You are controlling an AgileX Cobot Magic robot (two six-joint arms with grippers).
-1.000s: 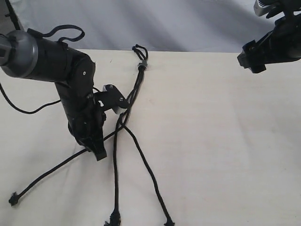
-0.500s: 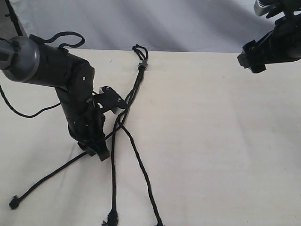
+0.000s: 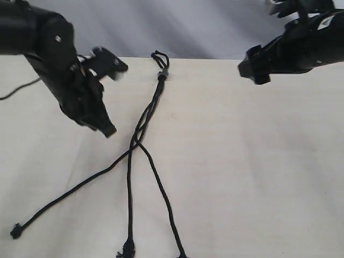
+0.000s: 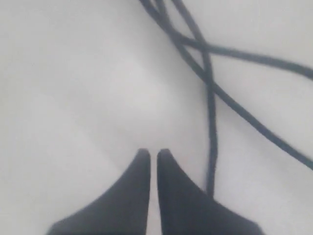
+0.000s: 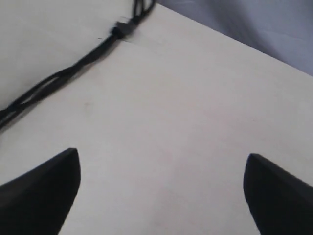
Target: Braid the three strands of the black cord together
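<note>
The black cord (image 3: 148, 110) lies on the pale table, its grey band (image 3: 163, 74) and short loops (image 3: 158, 55) at the far edge. Below the band the three strands twist together, cross near the middle, then fan out: one (image 3: 70, 191) to the left, one (image 3: 129, 204) straight down, one (image 3: 161, 193) down to the right. My left gripper (image 3: 110, 131) hangs left of the twisted part, shut and holding nothing. In the left wrist view its tips (image 4: 151, 152) nearly touch, with crossing strands (image 4: 208, 49) beyond. My right gripper (image 3: 252, 70) hovers open at the far right, off the cord. The right wrist view shows the band (image 5: 122, 28) far from its wide-apart fingers (image 5: 71, 164).
The table (image 3: 258, 161) ends at a grey backdrop (image 3: 215, 27) behind the cord's loops. A thin smooth arm cable (image 3: 16, 92) trails at the far left edge.
My left gripper has let go, shut again and lifted up and to the left, away from the strands. The strands shifted slightly. My right arm has moved left, toward the middle.
</note>
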